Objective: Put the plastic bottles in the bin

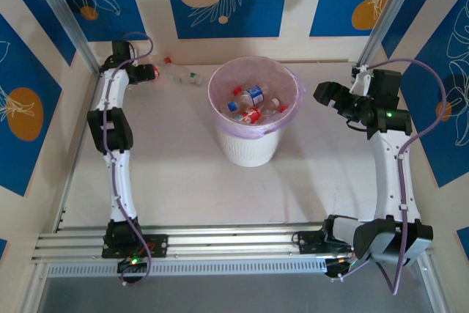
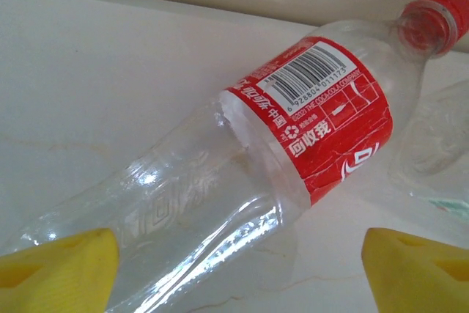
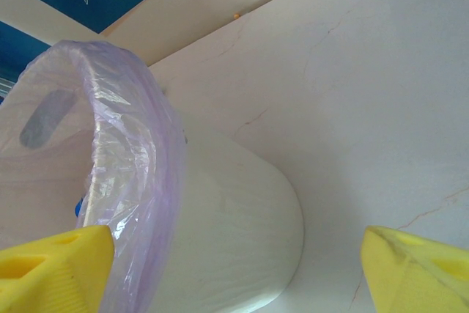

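Clear bottles: two upper left, about four in one bin. Left gripper gapes astride one; right gripper gapes empty.

A pale, marble-veined tabletop spreads beneath blue wall panels printed with white leaf outlines and tan-orange discs. Cream bands separate the panels. Two silver metal posts slant up from the far corners, and ribbed aluminium rails run along the table's near edge.
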Tool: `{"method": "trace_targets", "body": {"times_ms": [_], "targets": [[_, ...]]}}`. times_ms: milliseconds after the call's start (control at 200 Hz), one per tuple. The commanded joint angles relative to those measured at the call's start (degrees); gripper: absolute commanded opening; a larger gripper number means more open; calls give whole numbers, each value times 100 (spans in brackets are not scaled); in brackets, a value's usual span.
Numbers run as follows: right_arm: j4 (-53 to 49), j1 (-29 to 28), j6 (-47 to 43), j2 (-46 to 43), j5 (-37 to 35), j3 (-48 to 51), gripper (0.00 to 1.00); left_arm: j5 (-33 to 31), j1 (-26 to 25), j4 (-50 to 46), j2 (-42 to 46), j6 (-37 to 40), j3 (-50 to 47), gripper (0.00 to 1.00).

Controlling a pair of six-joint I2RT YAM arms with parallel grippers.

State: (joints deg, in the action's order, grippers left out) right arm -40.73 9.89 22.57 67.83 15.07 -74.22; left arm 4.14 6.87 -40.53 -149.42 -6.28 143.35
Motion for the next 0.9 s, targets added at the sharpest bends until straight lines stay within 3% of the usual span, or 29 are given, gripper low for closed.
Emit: {"method": "trace_targets", "body": {"times_ms": [0, 195, 305, 400, 600, 895], "targets": [[53, 13, 76, -68, 96, 83, 87, 792, -17, -731, 365, 22, -448, 83], [158, -38, 151, 36, 172, 50, 87, 1303, -207, -405, 1581, 122, -1445, 81], [198, -95, 175, 98, 169, 40, 87, 1016, -235, -207, 1839, 242, -1581, 87], [198, -147, 181, 116, 163, 48, 87, 424, -229, -209, 1452, 436, -1183, 100], [-45, -180, 119, -25, 36, -39, 87, -201, -140, 46, 256, 566, -26, 100], [-391, -181, -11, -465, -180, -138, 86, 89, 9, -376, -411, 243, 380, 100]]}}
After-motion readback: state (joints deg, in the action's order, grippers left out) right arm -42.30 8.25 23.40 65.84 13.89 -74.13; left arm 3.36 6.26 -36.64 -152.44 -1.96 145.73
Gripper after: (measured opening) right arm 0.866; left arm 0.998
